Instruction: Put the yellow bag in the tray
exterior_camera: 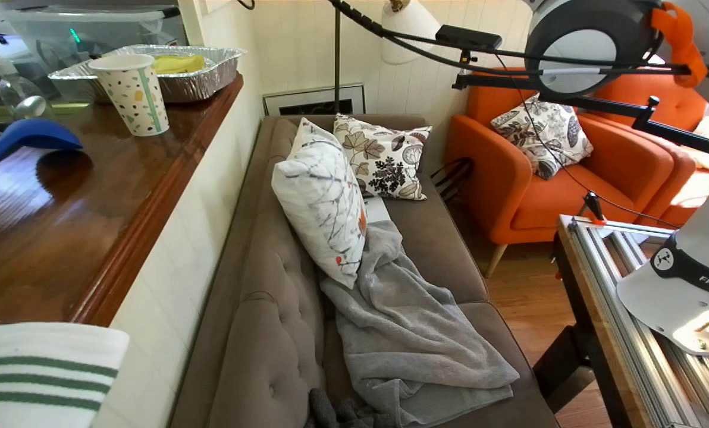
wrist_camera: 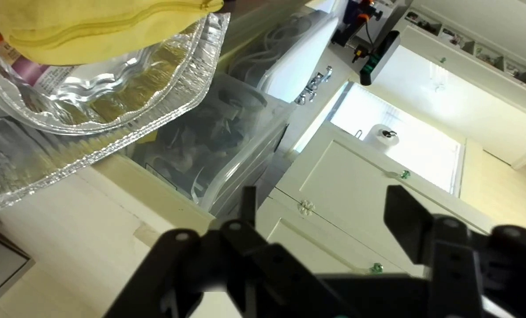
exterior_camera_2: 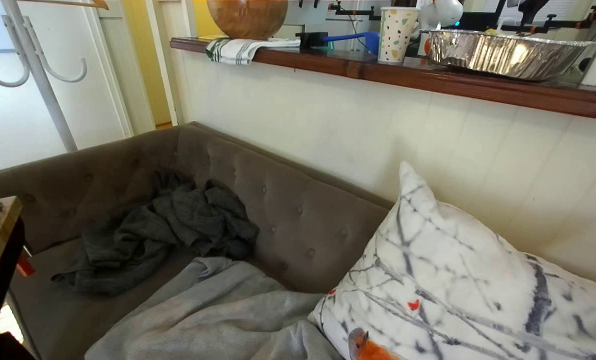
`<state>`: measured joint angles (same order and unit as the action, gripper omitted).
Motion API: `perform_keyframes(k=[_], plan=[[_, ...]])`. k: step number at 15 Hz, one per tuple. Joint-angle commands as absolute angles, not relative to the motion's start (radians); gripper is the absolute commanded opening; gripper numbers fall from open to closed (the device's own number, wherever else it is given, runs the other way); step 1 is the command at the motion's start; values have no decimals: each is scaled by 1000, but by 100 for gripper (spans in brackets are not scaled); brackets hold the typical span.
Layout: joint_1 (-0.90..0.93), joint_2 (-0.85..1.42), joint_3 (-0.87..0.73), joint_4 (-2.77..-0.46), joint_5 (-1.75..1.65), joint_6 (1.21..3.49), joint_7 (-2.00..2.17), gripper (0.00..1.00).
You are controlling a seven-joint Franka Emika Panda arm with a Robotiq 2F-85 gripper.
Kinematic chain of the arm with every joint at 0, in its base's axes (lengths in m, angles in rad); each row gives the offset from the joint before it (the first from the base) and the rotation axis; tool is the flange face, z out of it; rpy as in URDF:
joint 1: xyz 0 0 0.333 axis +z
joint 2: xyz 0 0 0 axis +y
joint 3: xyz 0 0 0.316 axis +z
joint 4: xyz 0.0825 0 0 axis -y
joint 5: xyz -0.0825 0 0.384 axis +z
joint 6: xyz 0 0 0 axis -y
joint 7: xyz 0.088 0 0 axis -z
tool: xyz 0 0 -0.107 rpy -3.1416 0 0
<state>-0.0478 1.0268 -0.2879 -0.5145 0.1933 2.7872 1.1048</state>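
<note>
The yellow bag [wrist_camera: 91, 26] is soft, with a zip along it. In the wrist view it lies over the silvery foil tray [wrist_camera: 33, 172], among clear and purple-printed packaging. In an exterior view the yellow bag [exterior_camera: 179, 64] rests inside the tray [exterior_camera: 212, 80], below or level with its rim. In another exterior view only a speck of yellow [exterior_camera_2: 491, 31] shows over the rim of the tray [exterior_camera_2: 498, 52]. My gripper [wrist_camera: 322, 205] is open and empty, with its fingers wide apart, to the side of the tray and bag. The gripper is out of both exterior views.
A speckled paper cup [exterior_camera: 133, 95] stands beside the tray on the wooden counter [exterior_camera: 134, 208]. A blue ladle [exterior_camera: 27, 137] and a striped cloth [exterior_camera: 39, 374] lie further along. A clear plastic bin [wrist_camera: 241, 145] stands beyond the tray. A grey sofa [exterior_camera: 259, 333] runs below the counter.
</note>
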Motion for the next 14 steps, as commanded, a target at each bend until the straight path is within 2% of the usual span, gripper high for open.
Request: perform_keyframes(k=[1,8,9,14], plan=[[-49,899,-240,-545,202,2532,1006,100],[-199,796,24,-405,265,1976,758,100],[-219,733,48,-506,282,1955,726,100],[-316,759,96,-446,346,1619,656,100]])
